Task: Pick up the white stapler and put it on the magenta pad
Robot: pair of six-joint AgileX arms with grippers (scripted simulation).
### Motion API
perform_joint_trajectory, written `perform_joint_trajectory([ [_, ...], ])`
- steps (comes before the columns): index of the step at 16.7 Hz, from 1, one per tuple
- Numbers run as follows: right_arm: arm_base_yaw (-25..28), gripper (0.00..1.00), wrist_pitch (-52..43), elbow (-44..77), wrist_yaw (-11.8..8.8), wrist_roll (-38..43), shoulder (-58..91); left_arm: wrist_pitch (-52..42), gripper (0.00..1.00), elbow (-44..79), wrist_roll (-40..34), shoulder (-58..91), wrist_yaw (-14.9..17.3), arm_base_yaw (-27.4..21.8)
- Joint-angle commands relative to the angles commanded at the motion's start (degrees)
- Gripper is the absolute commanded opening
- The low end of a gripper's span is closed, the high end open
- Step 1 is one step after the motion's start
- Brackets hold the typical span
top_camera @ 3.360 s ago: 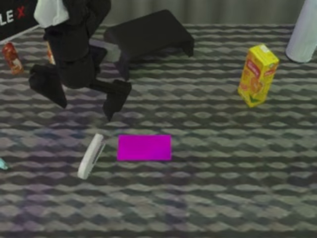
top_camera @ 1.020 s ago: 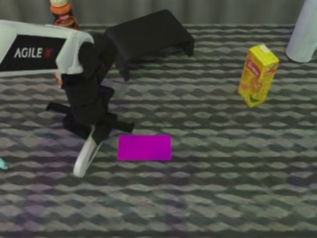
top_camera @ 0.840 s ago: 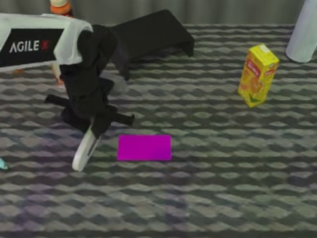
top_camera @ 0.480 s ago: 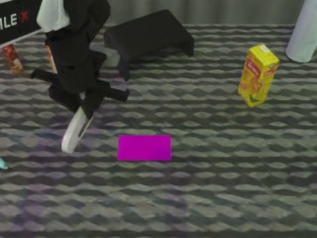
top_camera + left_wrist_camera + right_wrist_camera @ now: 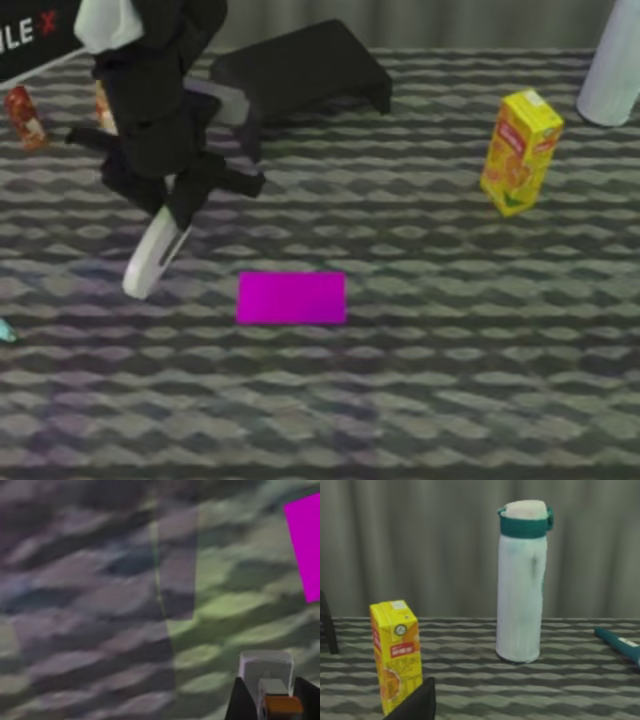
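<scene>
Our left gripper (image 5: 172, 205) pinches the white stapler (image 5: 152, 255), which has risen off the table since a second ago and hangs at ten o'clock from the magenta pad (image 5: 291, 297); carrying comes next.

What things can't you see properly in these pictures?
- Slim white stapler: its upper end is hidden by the left gripper in the top view.
- Tall white cylinder: cut off by the top view's right edge.
- Right gripper: one dark finger tip shows at the right wrist view's edge.
</scene>
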Motion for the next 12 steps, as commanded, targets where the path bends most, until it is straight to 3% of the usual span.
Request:
perform_joint_trajectory([
  [4, 0.00, 1.00, 0.00, 0.00, 0.00, 0.00, 0.00, -1.91, 0.00, 5.72, 10.63, 3.34, 0.04, -3.87],
  [12, 0.00, 1.00, 0.00, 0.00, 0.00, 0.00, 0.00, -6.53, 0.00, 19.61, 42.22, 11.13, 0.24, -14.48],
])
